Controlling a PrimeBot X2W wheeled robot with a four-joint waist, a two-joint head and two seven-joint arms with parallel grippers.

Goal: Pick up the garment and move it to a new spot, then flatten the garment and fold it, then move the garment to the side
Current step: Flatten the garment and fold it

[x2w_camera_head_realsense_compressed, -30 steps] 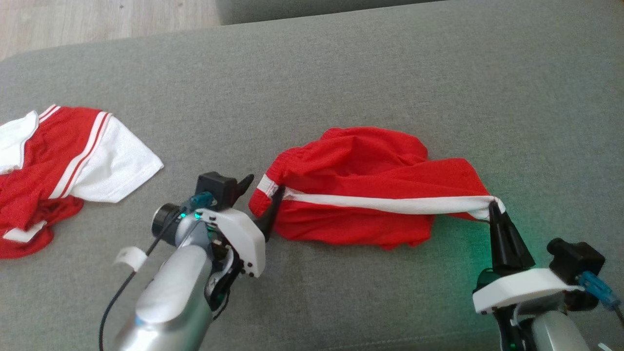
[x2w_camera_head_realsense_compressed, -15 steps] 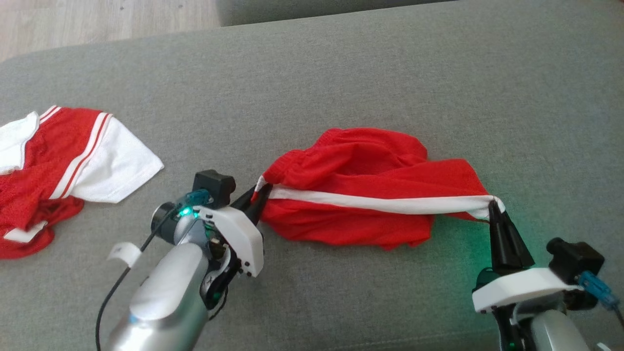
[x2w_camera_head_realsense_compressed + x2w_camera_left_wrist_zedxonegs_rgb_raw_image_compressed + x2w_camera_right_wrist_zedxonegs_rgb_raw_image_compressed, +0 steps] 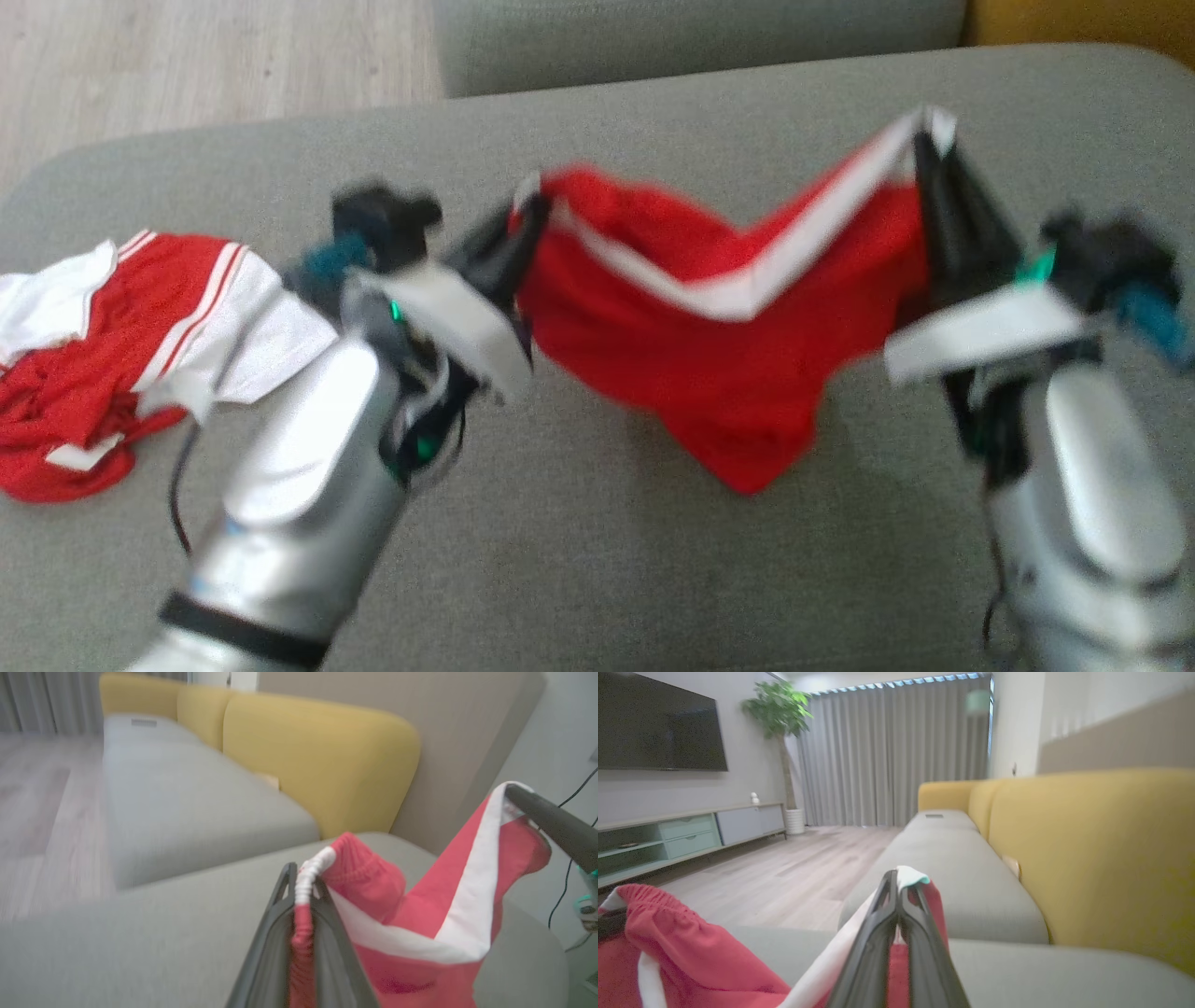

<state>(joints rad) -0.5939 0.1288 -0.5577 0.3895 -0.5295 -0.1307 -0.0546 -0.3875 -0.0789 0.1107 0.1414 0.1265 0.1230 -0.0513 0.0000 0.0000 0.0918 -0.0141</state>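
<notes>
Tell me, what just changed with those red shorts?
The left jaws closed on the waistband of the red shorts; both arms then lifted them up from the grey cushion. The right jaws stayed shut on the other end; the red-and-white garment lay untouched.

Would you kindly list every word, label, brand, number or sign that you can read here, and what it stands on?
No text can be read.
The red shorts, pinched by the left gripper and the right gripper, carry just a white stripe.
The red and white garment on the grey sofa shows stripes, no print.
The television is dark.
A dark patch on the far seat is too small to tell.
</notes>
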